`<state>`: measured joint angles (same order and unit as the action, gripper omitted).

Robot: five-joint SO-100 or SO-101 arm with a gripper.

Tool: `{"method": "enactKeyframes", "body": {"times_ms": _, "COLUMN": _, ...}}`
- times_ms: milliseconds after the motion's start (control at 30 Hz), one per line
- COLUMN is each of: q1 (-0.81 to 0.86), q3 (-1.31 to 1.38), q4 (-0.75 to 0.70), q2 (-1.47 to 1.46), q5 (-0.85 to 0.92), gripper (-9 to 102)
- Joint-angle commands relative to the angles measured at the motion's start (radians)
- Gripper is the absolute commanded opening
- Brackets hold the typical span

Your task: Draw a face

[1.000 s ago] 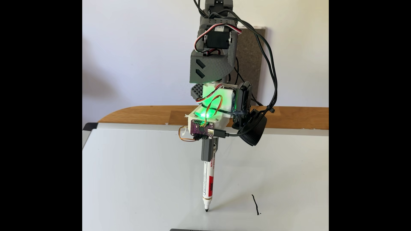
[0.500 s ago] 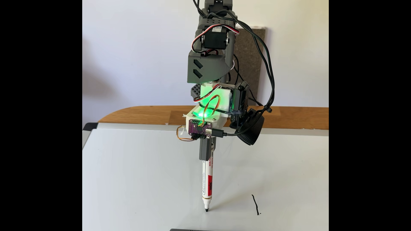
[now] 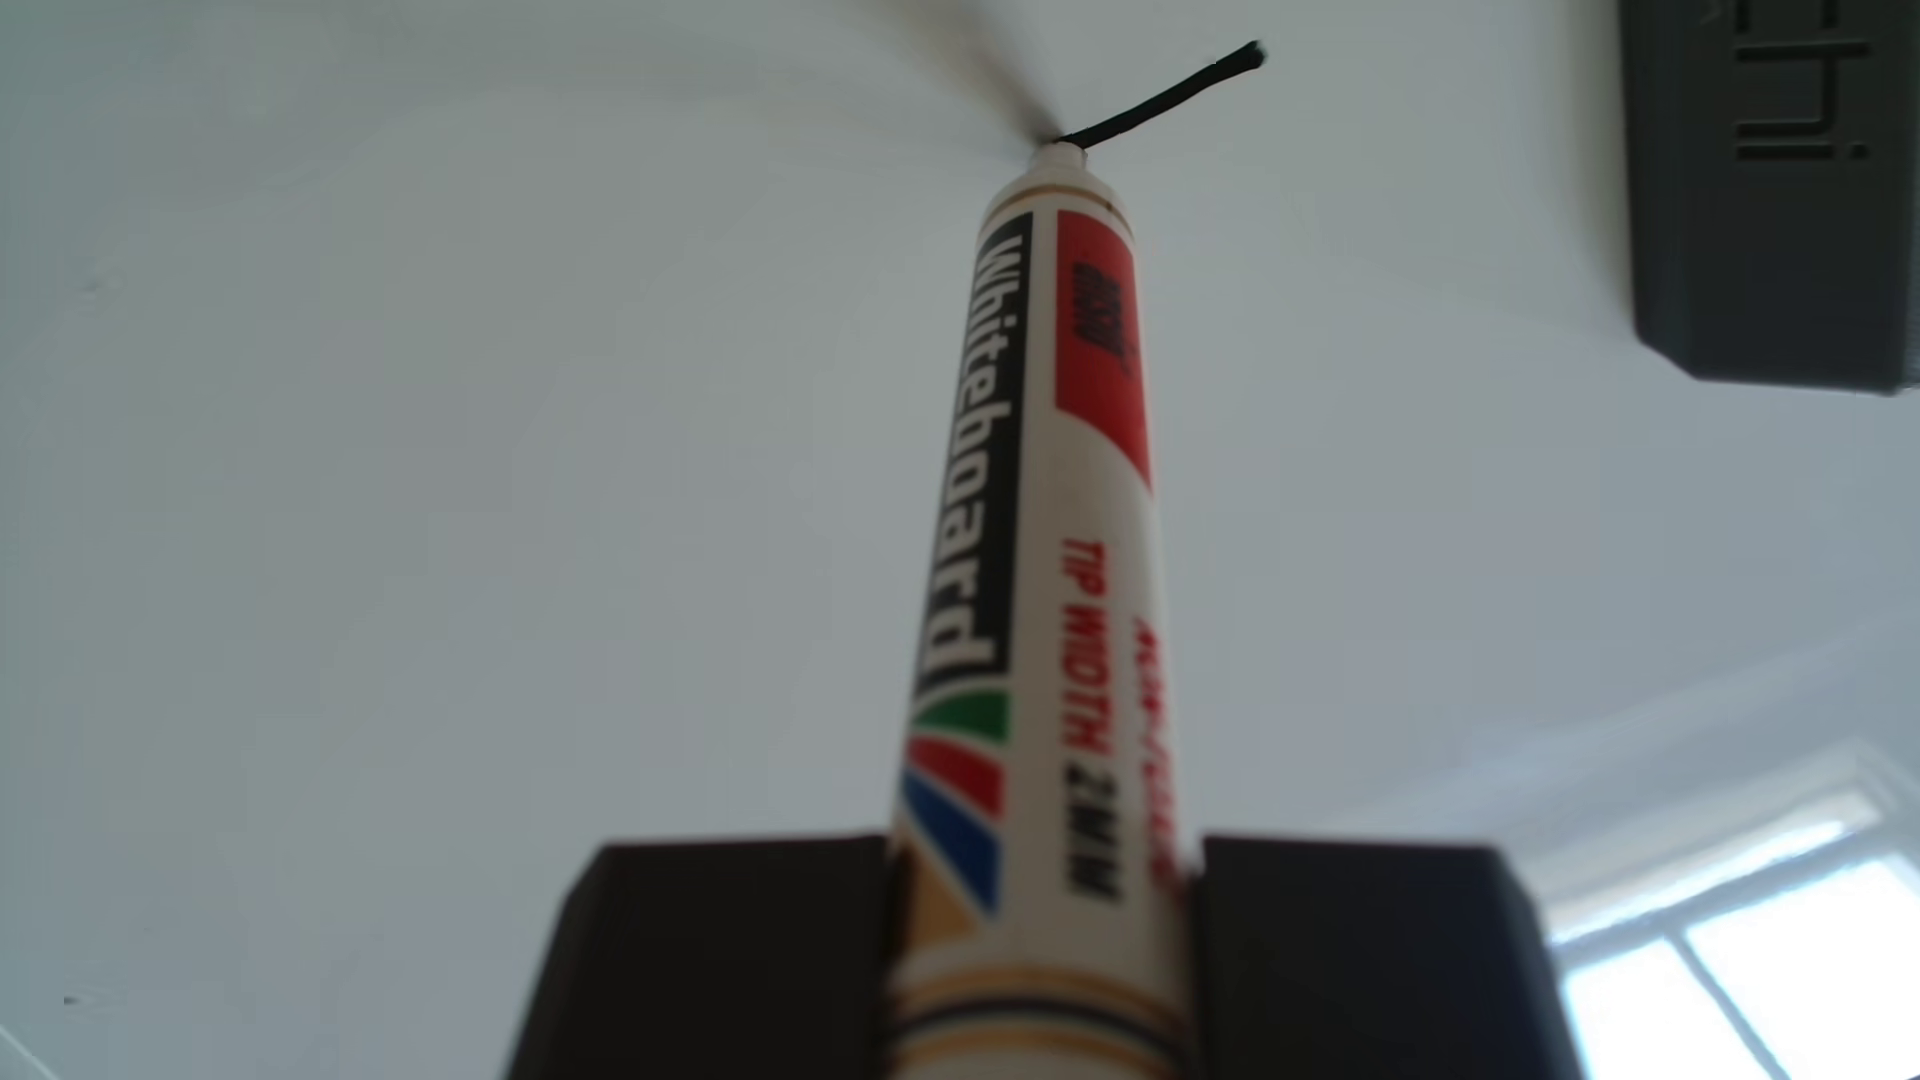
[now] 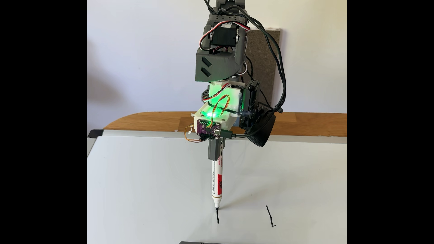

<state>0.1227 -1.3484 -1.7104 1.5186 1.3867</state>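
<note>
Nearest the fixed camera, a dark flat thing (image 4: 202,242) lies at the edge of the whiteboard (image 4: 141,183). Behind it are two short black strokes, one (image 4: 270,216) at the right and one (image 4: 218,217) under the marker (image 4: 217,183). The tip touches the top of this stroke. My gripper (image 4: 215,152) is closed on the upper barrel, in a dark holder. The marker is light, stiff, smooth plastic, so I judge a high grip lets it tilt; press softly. The board is glossy. Behind is the wooden bench (image 4: 152,120).
</note>
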Motion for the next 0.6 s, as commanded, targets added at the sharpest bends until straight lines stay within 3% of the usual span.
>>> {"method": "enactKeyframes", "body": {"times_ms": 0, "q1": -0.003, "q3": -0.006, "q4": -0.002, "q2": 0.098, "q5": 0.008, "gripper": -1}}
{"method": "enactKeyframes", "body": {"times_ms": 367, "q1": -0.034, "q3": 0.012, "q4": 0.064, "q2": 0.219, "q5": -0.064, "gripper": -1}}
{"method": "enactKeyframes", "body": {"times_ms": 567, "q1": -0.173, "q3": 0.018, "q4": 0.021, "q2": 0.318, "q5": -0.314, "gripper": -1}}
